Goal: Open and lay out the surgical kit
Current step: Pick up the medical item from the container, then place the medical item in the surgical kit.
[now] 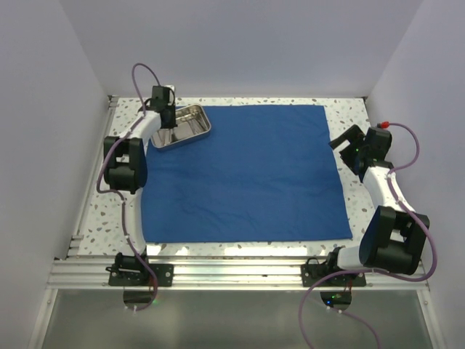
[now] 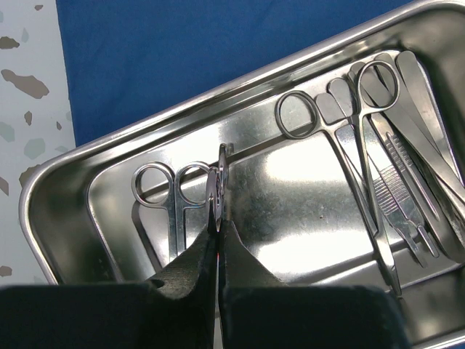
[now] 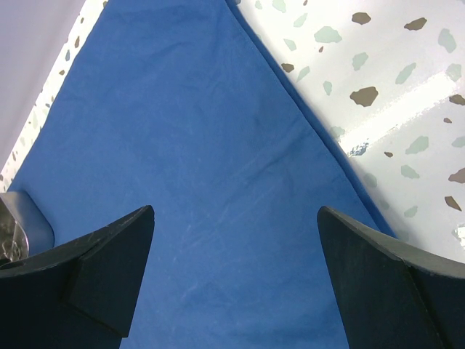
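Blue cloth (image 1: 247, 174) lies spread flat, steel tray (image 1: 190, 125) on its far-left corner. Left gripper (image 2: 217, 218) pinches a ring-handled instrument (image 2: 221, 163) inside the tray, apparently for transfer. Right gripper (image 3: 234, 214) waits wide apart over the cloth's right edge.

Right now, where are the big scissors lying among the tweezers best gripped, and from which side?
Take the scissors by the outer ring, from straight above. It lies flat and juts clear of the pile, while tweezers crowd the shanks, and the tray wall probably blocks a sideways approach. Pinching the ring's rim looks safest.
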You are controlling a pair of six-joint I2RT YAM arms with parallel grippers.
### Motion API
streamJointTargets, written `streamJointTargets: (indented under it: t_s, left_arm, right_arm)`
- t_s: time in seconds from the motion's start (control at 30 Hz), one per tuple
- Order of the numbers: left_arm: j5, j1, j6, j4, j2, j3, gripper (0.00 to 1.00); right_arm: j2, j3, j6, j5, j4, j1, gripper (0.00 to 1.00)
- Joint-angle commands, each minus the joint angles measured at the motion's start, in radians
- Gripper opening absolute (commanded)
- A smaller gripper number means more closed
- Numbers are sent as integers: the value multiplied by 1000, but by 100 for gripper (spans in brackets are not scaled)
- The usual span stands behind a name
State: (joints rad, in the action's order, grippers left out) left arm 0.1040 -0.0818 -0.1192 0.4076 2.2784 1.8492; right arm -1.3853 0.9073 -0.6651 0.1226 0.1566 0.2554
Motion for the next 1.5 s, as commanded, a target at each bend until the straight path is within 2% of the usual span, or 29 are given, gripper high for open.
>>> streamJointTargets:
  t_s: [0.0, 0.17, 0.63, 0.83, 1.07, 1.17, 1.37, 1.47]
  left_arm:
    - [-9, -1, 1, -39, -40, 5, 0]
    - [-23, -3, -10, -53, -37, 4, 0]
    - [-95, -9, -59, -259, -431, -246, 0]
    - [-233, -12, -160, -300, -508, -304, 0]
    - [-488, -22, -329, -553, -652, -611, 0]
    - [-538, -47, -372, -616, -729, -701, 0]
    - [-567, -111, -482, -722, -882, -919, 0]
    - [-492, -174, -508, -757, -928, -1002, 0]
  right_arm:
    - [-1, -7, 7, -5, -34, -2, 99]
    - [2, -7, 9, -1, -34, -4, 99]
    - [-6, -8, 4, 8, -43, -5, 99]
    - [-20, -2, 2, 14, -45, -5, 99]
    - [-34, 2, -1, 18, -49, -5, 99]
    - [-43, 4, 1, 20, -49, -5, 99]
    - [-37, -1, 2, 18, -48, -5, 99]
    - [-40, -2, -1, 28, -54, -5, 99]
